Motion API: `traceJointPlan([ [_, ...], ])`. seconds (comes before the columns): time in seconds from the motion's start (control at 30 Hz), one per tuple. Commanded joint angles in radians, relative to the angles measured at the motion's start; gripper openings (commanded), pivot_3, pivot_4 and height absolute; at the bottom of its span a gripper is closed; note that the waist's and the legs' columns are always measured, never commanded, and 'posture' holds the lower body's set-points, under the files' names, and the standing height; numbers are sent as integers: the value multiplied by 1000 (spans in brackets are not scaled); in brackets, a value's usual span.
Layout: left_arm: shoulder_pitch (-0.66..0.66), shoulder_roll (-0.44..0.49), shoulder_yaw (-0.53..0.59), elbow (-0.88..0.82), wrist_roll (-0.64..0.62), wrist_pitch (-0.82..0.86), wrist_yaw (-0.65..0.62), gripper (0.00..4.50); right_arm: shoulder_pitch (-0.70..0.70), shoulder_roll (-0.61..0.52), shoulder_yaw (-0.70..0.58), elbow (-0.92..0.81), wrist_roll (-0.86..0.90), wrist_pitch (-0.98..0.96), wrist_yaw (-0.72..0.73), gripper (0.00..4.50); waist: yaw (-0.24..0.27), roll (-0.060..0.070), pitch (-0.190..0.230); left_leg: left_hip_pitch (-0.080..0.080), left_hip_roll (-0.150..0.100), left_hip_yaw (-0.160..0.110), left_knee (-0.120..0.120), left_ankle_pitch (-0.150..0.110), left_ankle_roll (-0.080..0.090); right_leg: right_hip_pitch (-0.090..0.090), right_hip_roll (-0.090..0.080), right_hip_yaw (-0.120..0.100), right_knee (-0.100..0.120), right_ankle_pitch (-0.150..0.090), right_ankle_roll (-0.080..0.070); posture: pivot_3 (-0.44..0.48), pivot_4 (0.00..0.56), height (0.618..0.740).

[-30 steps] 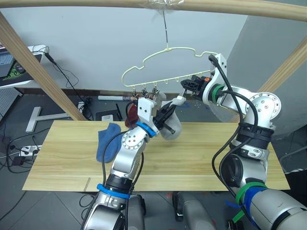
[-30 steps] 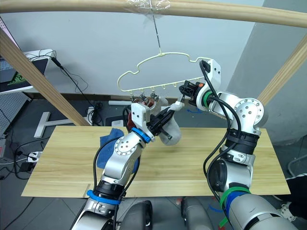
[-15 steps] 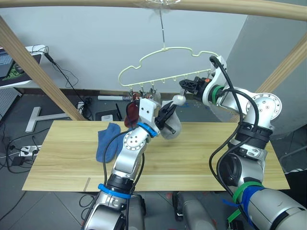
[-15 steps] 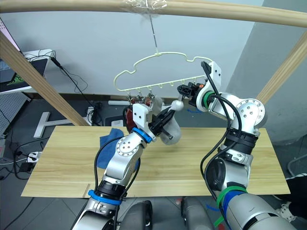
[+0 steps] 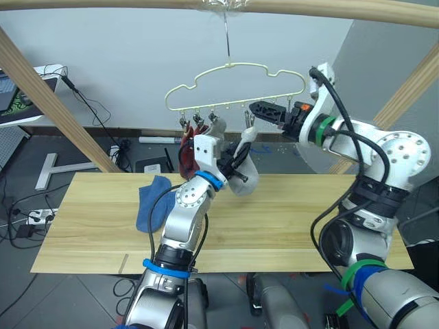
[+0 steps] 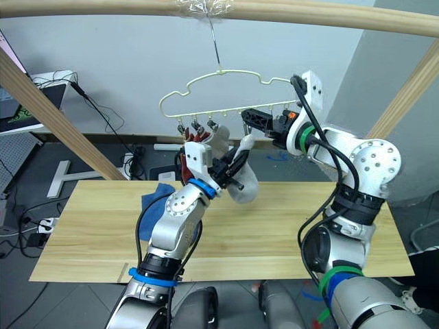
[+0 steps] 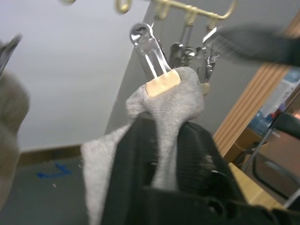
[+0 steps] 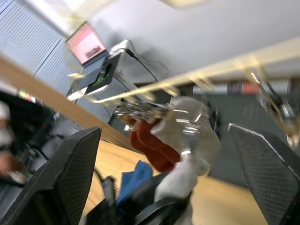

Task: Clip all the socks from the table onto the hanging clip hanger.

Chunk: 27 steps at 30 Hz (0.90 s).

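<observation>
Sock (image 7: 173,101) of light grey now sits in a clip (image 7: 149,56) on the clip hanger (image 5: 233,86), left tool (image 5: 233,156) clenched on it, while the right tool (image 5: 259,107), released a second ago, hangs spread wide; blue socks (image 5: 152,199) wait on the tabletop (image 5: 288,219).

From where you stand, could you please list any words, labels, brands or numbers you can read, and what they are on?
None can be read.
Laptop screen in the right wrist view: pink glow, too blurred to read.
Light grey knit sock, pale-yellow wire clip hanger, light wooden plank table: no print seen.
</observation>
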Motion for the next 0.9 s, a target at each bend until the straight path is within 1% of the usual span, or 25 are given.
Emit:
traceJointPlan([
  [0.03, 14, 37, 11, -54, -51, 46, -56, 2335, 149, -59, 123, -150, -28, -76, 40, 4500, 1, 0, 0, 0, 0, 0, 0, 0, 0, 0, 0, 0, 0, 0, 0, -98, 241, 740],
  [0.07, 24, 59, 16, -71, -60, 61, -72, 2617, 211, -90, 180, -182, -68, -141, 53, 4500, 0, 0, 0, 0, 0, -1, 0, 0, 0, 0, 0, -1, 0, 0, 0, -95, 241, 740],
  [0.13, 41, 96, 21, -102, -74, 84, -91, 3231, 290, -142, 272, -217, -141, -260, 85, 4500, -3, 0, 0, 0, 0, 0, 0, 0, 0, 0, 0, 1, 1, 0, 0, -94, 241, 740],
  [0.2, 74, 151, 30, -163, -102, 120, -127, 3885, 359, -202, 390, -229, -259, -429, 120, 4500, -8, 0, 0, 0, 0, 0, 1, 0, 0, -1, 0, 1, 1, 0, 0, -84, 239, 740],
  [0.27, 99, 198, 37, -219, -118, 156, -146, 4481, 402, -215, 444, -216, -337, -558, 129, 4500, -21, 0, 0, 1, 0, 0, 1, 0, 0, 0, 0, 2, 1, 0, 0, -84, 239, 740],
  [0.3, 112, 230, 49, -262, -135, 184, -158, 4497, 418, -199, 450, -204, -370, -618, 113, 4325, -23, 0, 0, 1, 0, 0, 2, 0, 0, 0, 0, 1, 2, 0, 0, -72, 239, 740],
  [0.37, 126, 264, 62, -309, -156, 219, -170, 4500, 436, -176, 455, -189, -409, -690, 99, 3981, -26, 0, 0, 2, 1, 0, 3, 0, 0, 0, 1, 1, 3, 0, 0, -72, 239, 740],
  [0.43, 137, 290, 74, -344, -174, 242, -176, 4500, 446, -161, 465, -178, -441, -729, 92, 3369, -23, 0, 0, 2, 1, -1, 3, 0, 0, 0, 1, 1, 5, 0, 0, -59, 237, 740],
  [0.5, 137, 331, 118, -394, -200, 267, -175, 4500, 440, -133, 485, -153, -491, -778, 65, 2690, -23, 0, 0, 2, 1, -1, 4, 0, 0, 0, 1, 1, 5, 0, 0, -59, 237, 740],
  [0.53, 134, 344, 138, -411, -211, 278, -170, 4500, 437, -117, 488, -141, -508, -799, 52, 2690, -24, 0, 0, 2, 1, -1, 4, 0, 0, 0, 1, 1, 5, 0, 0, -59, 237, 740],
  [0.57, 127, 356, 148, -425, -215, 282, -165, 4500, 434, -97, 486, -127, -519, -819, 44, 2690, -23, 0, 0, 2, 1, -1, 5, 0, 0, 0, 1, 2, 5, 0, 0, -32, 243, 740],
  [0.6, 122, 363, 153, -437, -221, 289, -160, 4500, 432, -80, 484, -115, -527, -836, 40, 2437, -22, 0, 0, 2, 0, -2, 5, 0, 0, 0, 1, 2, 5, 0, 0, -32, 243, 740],
  [0.67, 116, 370, 154, -451, -228, 301, -155, 4500, 429, -61, 485, -95, -545, -857, 41, 2163, -17, 0, 0, 2, 0, -2, 5, 0, 0, 0, 1, 2, 5, 0, 0, -18, 244, 740],
  [0.77, 106, 373, 158, -468, -242, 320, -149, 4500, 417, -38, 494, -65, -569, -875, 38, 1230, -3, 0, 0, 1, 0, -2, 6, 0, 0, 0, 0, 3, 4, 0, 0, -11, 248, 740],
  [0.9, 96, 374, 161, -491, -254, 341, -138, 4500, 385, -6, 496, 3, -611, -924, 28, 1230, 5, 0, 0, 1, 0, -2, 6, 0, 0, 0, 0, 3, 5, 0, 0, -4, 250, 740],
])
